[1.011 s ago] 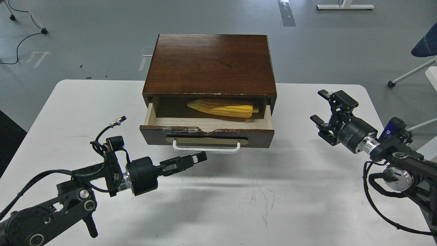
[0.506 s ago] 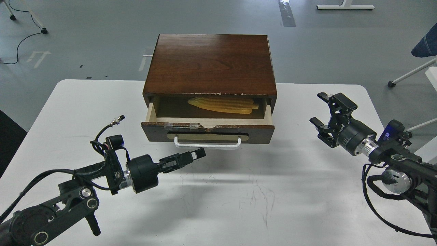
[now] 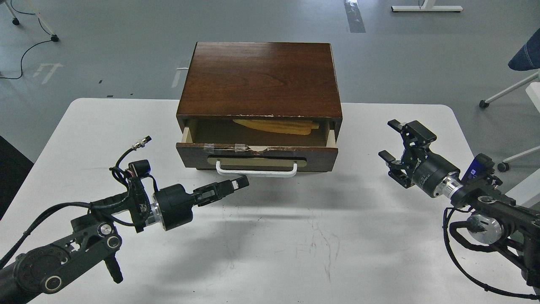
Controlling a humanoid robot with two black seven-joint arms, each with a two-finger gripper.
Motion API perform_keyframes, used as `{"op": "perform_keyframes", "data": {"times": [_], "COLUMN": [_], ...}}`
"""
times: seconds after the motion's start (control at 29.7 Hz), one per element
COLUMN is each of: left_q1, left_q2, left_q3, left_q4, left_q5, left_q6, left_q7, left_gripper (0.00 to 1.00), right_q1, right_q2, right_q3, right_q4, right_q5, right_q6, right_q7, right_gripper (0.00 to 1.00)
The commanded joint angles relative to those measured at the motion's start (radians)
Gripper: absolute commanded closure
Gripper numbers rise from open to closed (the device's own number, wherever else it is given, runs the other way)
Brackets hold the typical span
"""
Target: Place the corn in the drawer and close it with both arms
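Corn (image 3: pixel 276 126) lies lengthwise inside the drawer (image 3: pixel 257 154), mostly shaded under the cabinet (image 3: pixel 259 78) top, and the drawer stands only slightly pulled out. Left gripper (image 3: pixel 241 183) has its fingers pressed together, holds nothing, and sits just below the white handle (image 3: pixel 256 171), pushing against it. Right gripper (image 3: pixel 392 141) is spread apart and empty, well clear of the cabinet on the right side of the white worktop (image 3: pixel 295 236).
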Motion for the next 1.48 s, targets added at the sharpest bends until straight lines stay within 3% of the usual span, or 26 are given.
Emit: {"op": "perform_keyframes", "data": {"times": [0.0,1.45], "left_q1": [-0.018,-0.124], "left_q2": [0.000,-0.043], "left_q3": [0.001,0.016], "left_q4": [0.016,0.158], "left_q5": [-0.009,-0.052], "left_q6": [-0.004,-0.022], "left_q7": [-0.001,-0.005], "left_gripper": [1.00,1.00], "right_q1": [0.000,-0.019], "right_q2": [0.000,0.001], "right_q3": [0.000,0.000], "right_q4": [0.000,0.000], "right_q5": [0.001,0.001], "right_q6": [0.001,-0.007], "right_q7": [0.000,0.000], "right_gripper": [0.04,0.04]}}
